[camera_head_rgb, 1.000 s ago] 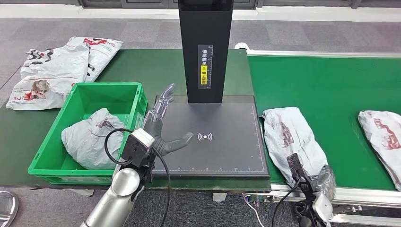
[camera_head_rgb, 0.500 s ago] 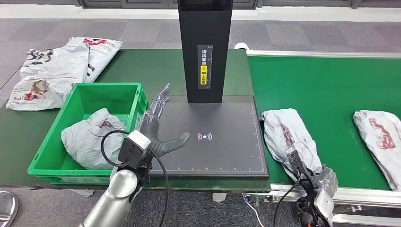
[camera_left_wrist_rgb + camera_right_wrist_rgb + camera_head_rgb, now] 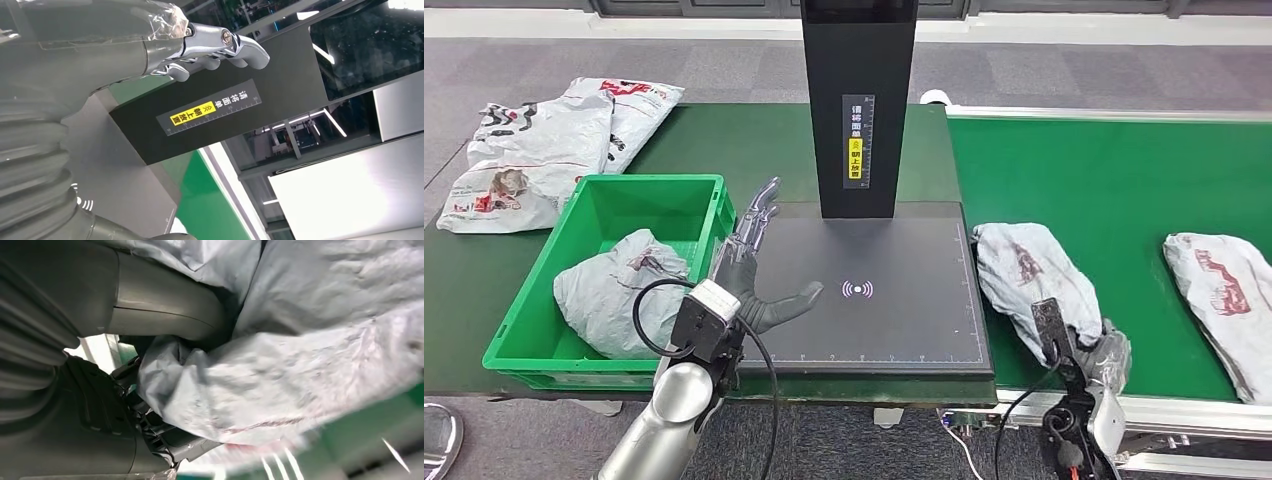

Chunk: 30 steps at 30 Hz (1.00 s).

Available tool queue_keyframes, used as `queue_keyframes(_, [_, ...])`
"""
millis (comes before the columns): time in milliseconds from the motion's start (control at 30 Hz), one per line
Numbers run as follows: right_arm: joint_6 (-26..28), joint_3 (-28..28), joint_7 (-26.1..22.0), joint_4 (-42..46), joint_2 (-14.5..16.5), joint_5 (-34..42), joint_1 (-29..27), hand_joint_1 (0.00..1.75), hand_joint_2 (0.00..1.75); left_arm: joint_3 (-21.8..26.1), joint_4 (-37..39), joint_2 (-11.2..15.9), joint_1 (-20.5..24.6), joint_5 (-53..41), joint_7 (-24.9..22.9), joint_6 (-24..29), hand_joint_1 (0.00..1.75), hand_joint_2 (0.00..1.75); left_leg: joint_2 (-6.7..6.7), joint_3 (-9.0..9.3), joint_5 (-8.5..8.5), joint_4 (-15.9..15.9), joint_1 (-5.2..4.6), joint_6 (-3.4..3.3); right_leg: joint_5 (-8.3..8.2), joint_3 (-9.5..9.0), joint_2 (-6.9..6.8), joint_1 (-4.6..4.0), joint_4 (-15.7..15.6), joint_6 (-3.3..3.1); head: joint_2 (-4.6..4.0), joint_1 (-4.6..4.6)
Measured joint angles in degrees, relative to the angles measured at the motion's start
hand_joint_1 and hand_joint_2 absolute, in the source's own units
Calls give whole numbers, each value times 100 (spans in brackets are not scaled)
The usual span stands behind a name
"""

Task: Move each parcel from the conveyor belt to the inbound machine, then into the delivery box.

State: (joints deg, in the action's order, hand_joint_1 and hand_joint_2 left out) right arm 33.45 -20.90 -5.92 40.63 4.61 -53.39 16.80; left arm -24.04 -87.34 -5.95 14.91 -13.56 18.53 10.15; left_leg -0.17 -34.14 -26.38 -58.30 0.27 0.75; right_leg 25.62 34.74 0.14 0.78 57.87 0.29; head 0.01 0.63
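The crumpled grey plastic parcel (image 3: 1036, 277) at three o'clock looks soft and slippery; my right hand (image 3: 1092, 352) clutches its near end, left hand (image 3: 759, 268) spread empty.

A yellow label (image 3: 856, 160) with Chinese characters 朝上放置 is borne by the black column (image 3: 858, 110); a wireless-signal sign (image 3: 857, 290) is printed on the scanner pad (image 3: 904, 320).

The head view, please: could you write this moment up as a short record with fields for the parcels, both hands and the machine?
Right hand: grips the near end of the grey parcel on the conveyor belt
Left hand: open, fingers spread, over the left edge of the scanner pad
Second belt parcel: lies to the right, apart
Green crate: holds one grey parcel
Scanner pad: bare
White bags: beyond the crate
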Motion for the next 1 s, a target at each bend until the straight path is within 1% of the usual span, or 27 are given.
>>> queue_keyframes(100, [303,309,-391,1211,173,445,-225,175,175,-1,7,-13,1,-25,7,5,0,175,0,0,0,0,0,1,0,2,0,-1,0,0,-1,0])
queue_keyframes(267, [624,1172,-870,3411,314,942,-468,175,175,-9,97,-97,57,-30,99,-6,0,175,6,3,0,1,2,1,1,4,7,-2,0,-1,0,1])
queue_keyframes(333, [653,1422,-943,3995,350,977,-498,175,175,-9,138,-134,94,-30,119,-9,0,175,7,5,0,1,2,1,1,3,8,-3,0,-1,-1,2])
queue_keyframes(400, [654,1559,-957,4381,379,997,-539,175,175,-9,163,-155,121,-28,131,-10,0,175,4,5,0,1,2,1,1,1,4,-2,0,0,0,2])
queue_keyframes(500, [653,1659,-1036,4728,404,1050,-578,175,175,-9,183,-167,132,-25,136,-10,0,175,5,5,1,0,1,1,1,0,4,-1,0,0,0,1])
queue_keyframes(633, [652,1756,-1252,4982,442,1152,-602,175,175,-9,202,-191,158,-24,144,-18,0,175,5,5,1,0,-2,0,0,0,5,1,0,0,-1,2])
queue_keyframes(700, [647,1868,-1275,5097,450,1186,-597,175,175,-9,216,-205,189,-23,150,-36,0,175,5,5,1,0,-1,0,-1,0,5,1,0,0,0,1])
queue_keyframes(833, [490,2209,-1086,5150,450,1291,-509,175,175,-11,269,-248,264,10,184,-90,0,175,6,6,1,1,1,1,-1,0,7,-1,1,-1,0,2])
queue_keyframes(933, [185,2559,-876,4968,445,1313,-344,175,175,-19,320,-264,343,66,237,-113,0,175,7,6,2,1,3,3,-1,0,9,-3,1,-1,0,1])
queue_keyframes(1000, [-130,2845,-707,4705,444,1282,-206,175,175,-27,361,-275,401,118,265,-115,0,175,7,7,4,1,4,4,-1,0,9,-4,1,-1,1,2])
